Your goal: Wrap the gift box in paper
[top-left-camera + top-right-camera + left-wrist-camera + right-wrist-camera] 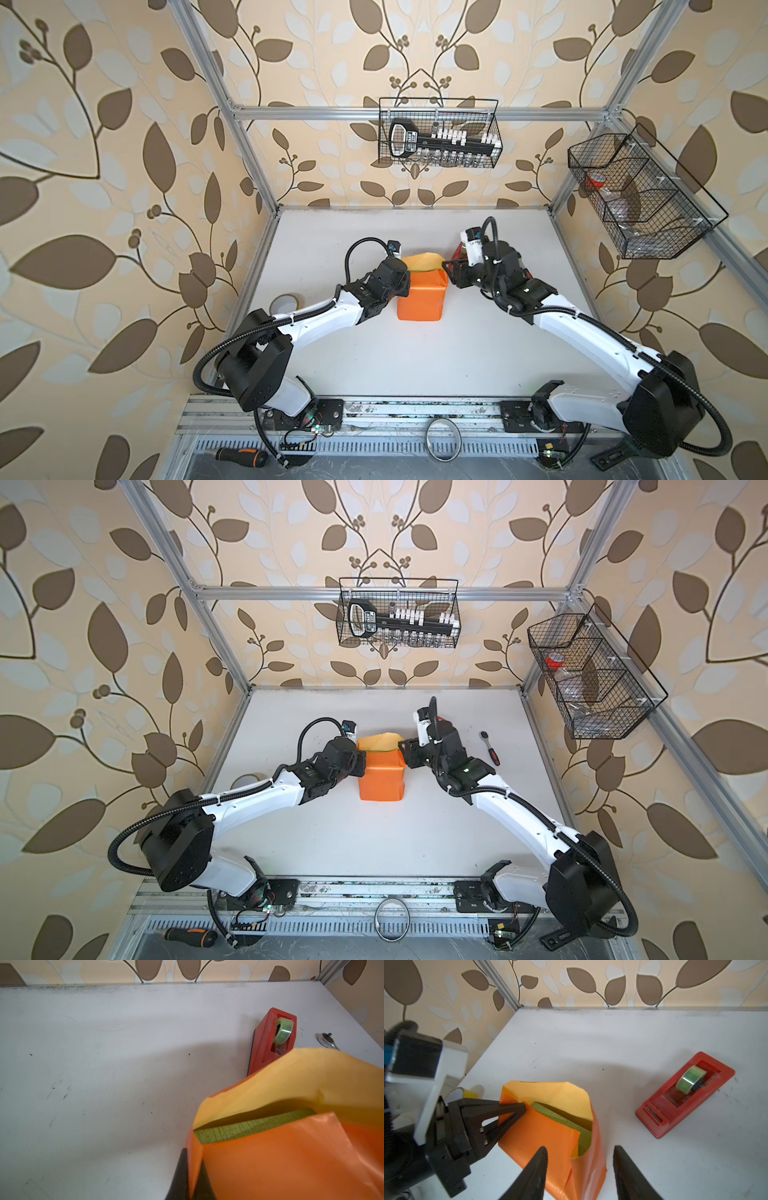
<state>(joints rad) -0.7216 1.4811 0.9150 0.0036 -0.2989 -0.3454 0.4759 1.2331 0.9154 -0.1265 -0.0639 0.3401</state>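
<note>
Left jaws pinch shut on the paper (542, 1132); right jaws stand apart astride its other edge.

Robot lab test cell: white tabletop (415, 361) inside aluminium frame (316, 111); leaf-pattern wallpaper (104, 187) on walls; wire tool baskets far (438, 99) and right (665, 243); two robot arms (316, 320) (582, 328) bolted near.

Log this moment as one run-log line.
left gripper: shut on paper | right gripper: open, straddling paper's side | gift box: one end exposed | tape dispenser: lying apart
</note>
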